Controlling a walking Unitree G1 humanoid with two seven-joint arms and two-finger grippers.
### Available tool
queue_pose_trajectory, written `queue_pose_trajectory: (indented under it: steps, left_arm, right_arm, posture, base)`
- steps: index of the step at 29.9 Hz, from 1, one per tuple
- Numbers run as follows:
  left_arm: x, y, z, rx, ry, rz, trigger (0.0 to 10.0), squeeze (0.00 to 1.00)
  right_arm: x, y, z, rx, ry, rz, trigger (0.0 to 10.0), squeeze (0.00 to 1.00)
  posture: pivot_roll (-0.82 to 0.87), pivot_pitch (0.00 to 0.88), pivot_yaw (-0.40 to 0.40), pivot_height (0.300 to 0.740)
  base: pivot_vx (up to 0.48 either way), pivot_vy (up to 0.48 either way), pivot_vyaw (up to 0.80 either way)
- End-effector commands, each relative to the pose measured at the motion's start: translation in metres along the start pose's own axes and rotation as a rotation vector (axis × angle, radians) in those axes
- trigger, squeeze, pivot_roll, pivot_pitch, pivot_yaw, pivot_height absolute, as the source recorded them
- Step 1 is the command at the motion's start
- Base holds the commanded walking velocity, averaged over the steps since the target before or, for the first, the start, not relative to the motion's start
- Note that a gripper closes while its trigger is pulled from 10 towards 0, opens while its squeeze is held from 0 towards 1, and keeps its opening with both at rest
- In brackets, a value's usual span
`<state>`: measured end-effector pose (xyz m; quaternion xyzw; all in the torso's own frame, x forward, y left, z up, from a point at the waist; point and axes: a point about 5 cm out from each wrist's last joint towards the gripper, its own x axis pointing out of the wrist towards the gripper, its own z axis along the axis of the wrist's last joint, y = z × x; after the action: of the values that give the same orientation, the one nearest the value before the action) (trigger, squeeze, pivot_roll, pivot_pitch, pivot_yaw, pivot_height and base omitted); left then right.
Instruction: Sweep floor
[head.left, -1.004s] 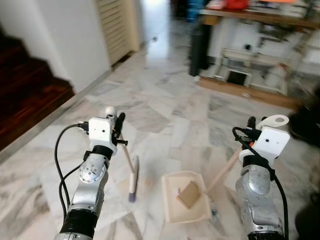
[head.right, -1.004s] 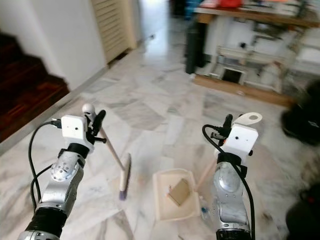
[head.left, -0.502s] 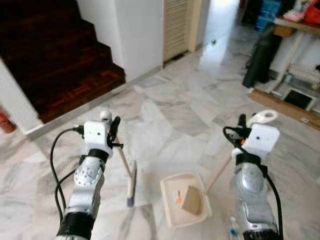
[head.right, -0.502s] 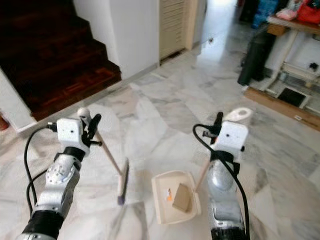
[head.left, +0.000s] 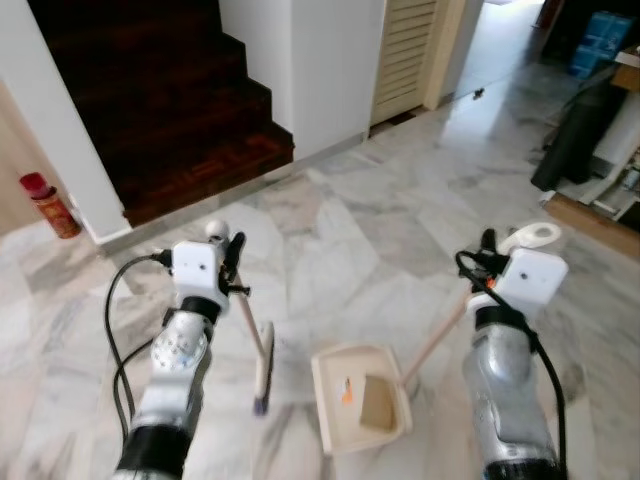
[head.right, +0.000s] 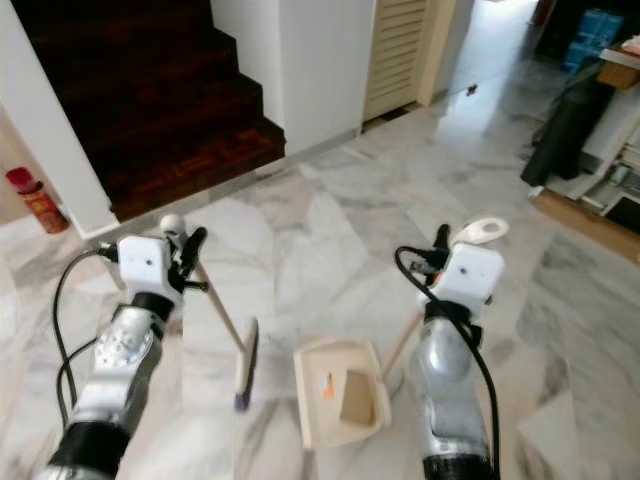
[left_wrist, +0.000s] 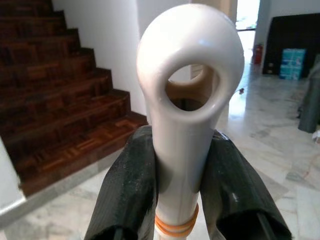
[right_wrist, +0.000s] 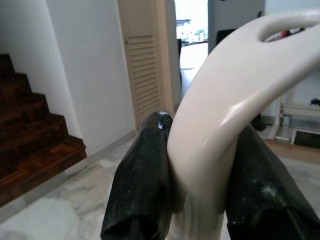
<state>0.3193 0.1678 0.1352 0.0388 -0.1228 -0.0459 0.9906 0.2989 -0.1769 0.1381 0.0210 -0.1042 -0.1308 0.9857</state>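
The robot holds a small broom with a cream plastic handle and a thin dark brush head (head.left: 262, 365) in its left gripper (head.left: 232, 262). The handle has a round white end with a hole in it, and an orange ring sits just under that end. The two black fingers (left_wrist: 131, 190) squeeze the handle from both sides. The broom leans down, and its brush end is low by the white and grey marble floor (head.left: 340, 230), a little in front of the robot and on its left side.

The right gripper (head.left: 487, 255) holds a cream plastic dustpan with a long slanted handle (head.left: 358, 408). Its black fingers (right_wrist: 142, 180) are closed tight around the curved, looped top of that handle. The flat pan is down by the floor between the two arms, just beside the brush. Inside the pan lie a tan square piece (head.left: 375, 402) that looks like cardboard and a tiny orange bit (head.left: 346, 393). It is too blurry to read any words on them.

Dark brown wooden stairs (head.left: 150, 110) rise on the robot's left, next to a white wall (head.left: 335, 60). A red can (head.left: 45, 192) stands by the wall near the bottom step. A cream slatted door (head.left: 408, 45) is further back, and a tall black bag (head.left: 572, 135) stands on the right.
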Motion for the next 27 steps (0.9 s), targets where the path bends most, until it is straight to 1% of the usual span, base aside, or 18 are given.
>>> queue_pose_trajectory:
  steps: [1, 9, 14, 18, 27]
  left_arm:
    - [0.005, -0.0033, 0.0133, -0.006, -0.062, -0.007, 10.0, 0.0]
    - [0.0055, -0.0025, 0.0144, -0.005, -0.064, -0.004, 10.0, 0.0]
    - [0.006, -0.0022, 0.0148, -0.003, -0.063, -0.003, 10.0, 0.0]
    - [0.0062, -0.0022, 0.0149, -0.003, -0.062, -0.004, 10.0, 0.0]
    - [0.0076, -0.0018, 0.0156, -0.003, -0.061, -0.007, 10.0, 0.0]
  right_arm:
    - [0.0035, -0.0015, 0.01, 0.022, -0.042, -0.003, 10.0, 0.0]
    - [0.0043, -0.0007, 0.0112, 0.026, -0.044, 0.007, 10.0, 0.0]
    - [0.0051, -0.0007, 0.012, 0.013, -0.045, 0.015, 10.0, 0.0]
    - [0.0052, -0.0011, 0.012, 0.012, -0.045, 0.014, 10.0, 0.0]
    - [0.0064, -0.0002, 0.0125, 0.025, -0.041, 0.011, 10.0, 0.0]
  posture:
    - [-0.09, 0.0, 0.006, 0.74]
    - [-0.09, 0.0, 0.006, 0.74]
    - [-0.09, 0.0, 0.006, 0.74]
    - [-0.09, 0.0, 0.006, 0.74]
    - [-0.08, 0.0, 0.006, 0.74]
  base:
    - [0.0, 0.48, 0.0]
    - [0.0, 0.48, 0.0]
    - [0.0, 0.48, 0.0]
    - [0.0, 0.48, 0.54]
    - [0.0, 0.48, 0.0]
